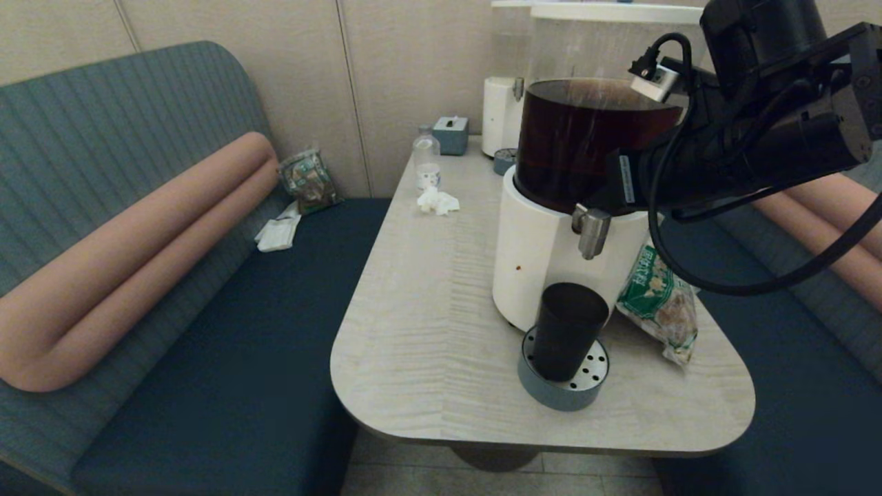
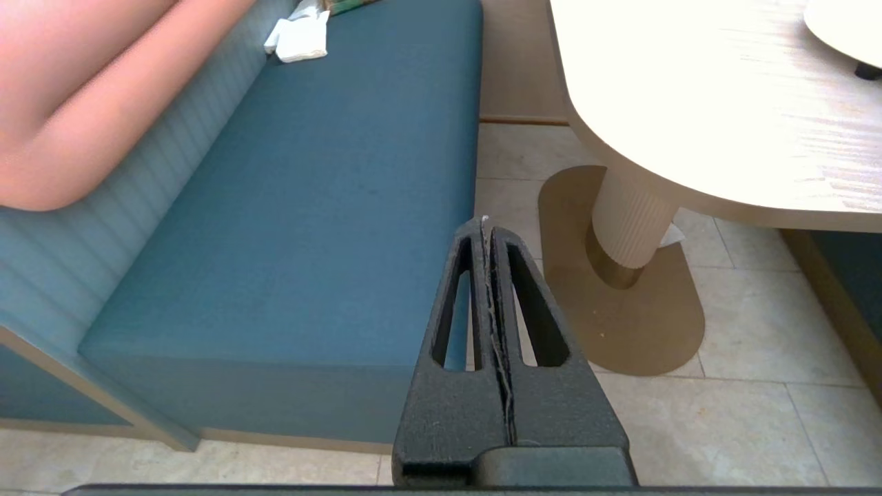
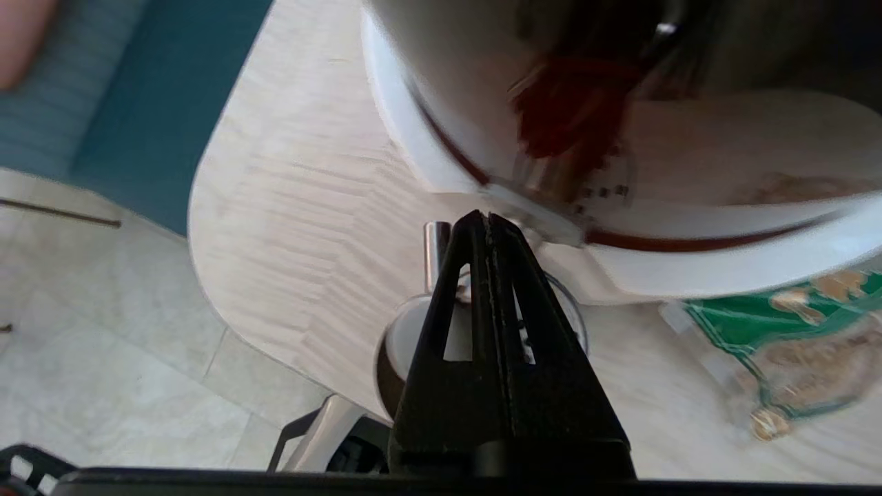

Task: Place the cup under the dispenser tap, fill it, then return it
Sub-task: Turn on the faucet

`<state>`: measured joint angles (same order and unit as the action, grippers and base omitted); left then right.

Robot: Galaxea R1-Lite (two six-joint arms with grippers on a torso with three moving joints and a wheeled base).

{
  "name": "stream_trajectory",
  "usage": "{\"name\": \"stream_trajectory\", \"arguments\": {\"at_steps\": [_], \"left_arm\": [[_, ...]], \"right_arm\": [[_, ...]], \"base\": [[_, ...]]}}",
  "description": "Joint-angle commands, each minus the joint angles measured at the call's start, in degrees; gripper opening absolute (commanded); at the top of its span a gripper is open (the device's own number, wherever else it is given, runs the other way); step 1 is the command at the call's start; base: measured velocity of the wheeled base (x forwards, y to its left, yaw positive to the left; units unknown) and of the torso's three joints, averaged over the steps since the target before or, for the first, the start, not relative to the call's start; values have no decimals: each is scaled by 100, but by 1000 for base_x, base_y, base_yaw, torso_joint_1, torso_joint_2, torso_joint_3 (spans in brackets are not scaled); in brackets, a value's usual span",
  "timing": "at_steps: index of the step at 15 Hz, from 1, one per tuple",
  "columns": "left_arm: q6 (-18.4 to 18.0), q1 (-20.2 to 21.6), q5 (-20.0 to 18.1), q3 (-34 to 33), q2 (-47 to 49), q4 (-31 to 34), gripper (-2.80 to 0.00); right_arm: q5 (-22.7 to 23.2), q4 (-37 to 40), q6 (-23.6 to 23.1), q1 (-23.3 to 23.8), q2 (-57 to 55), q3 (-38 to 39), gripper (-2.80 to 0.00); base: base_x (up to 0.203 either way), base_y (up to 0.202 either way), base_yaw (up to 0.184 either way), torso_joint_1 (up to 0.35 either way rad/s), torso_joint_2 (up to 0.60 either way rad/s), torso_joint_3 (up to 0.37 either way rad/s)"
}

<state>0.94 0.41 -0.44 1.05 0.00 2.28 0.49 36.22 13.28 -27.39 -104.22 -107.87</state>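
Note:
The black cup [image 1: 568, 331] stands upright on a round grey drip tray [image 1: 563, 394], directly below the silver dispenser tap [image 1: 591, 231]. The tap juts from the white-based dispenser [image 1: 544, 255], whose tank holds dark brown drink. My right gripper [image 1: 594, 204] is shut with nothing in it, its tips right at the top of the tap. In the right wrist view the shut gripper [image 3: 488, 218] covers most of the cup, and the tap [image 3: 435, 248] shows beside it. My left gripper [image 2: 486, 222] is shut and empty, held high in front of the gap between bench and table.
A green snack bag [image 1: 658, 296] leans against the dispenser's right side. A small clear bottle [image 1: 426, 160], crumpled tissue [image 1: 437, 201], tissue box [image 1: 451, 134] and a smaller white dispenser [image 1: 501, 117] stand at the back. The table's rounded front edge [image 1: 482, 430] is near the tray.

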Motion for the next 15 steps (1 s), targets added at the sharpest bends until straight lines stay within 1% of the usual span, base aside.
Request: {"name": "stream_trajectory", "arguments": {"at_steps": [1,6,12,15], "left_arm": [[3,2,0,1,9,1,-280],[3,2,0,1,1,1,-280],[3,5,0,1,9,1,-280],[3,2,0,1,9,1,-280]], "right_arm": [[75,43,8,-12,-63,-36,-280],[285,43,0,-12,-99,-49,-280],[283,32,21,32,-20,-23,-280],[264,-162,33,117,8,30,-280]], "base": [[0,0,0,0,0,0],[0,0,0,0,0,0],[0,0,0,0,0,0],[0,0,0,0,0,0]]}}
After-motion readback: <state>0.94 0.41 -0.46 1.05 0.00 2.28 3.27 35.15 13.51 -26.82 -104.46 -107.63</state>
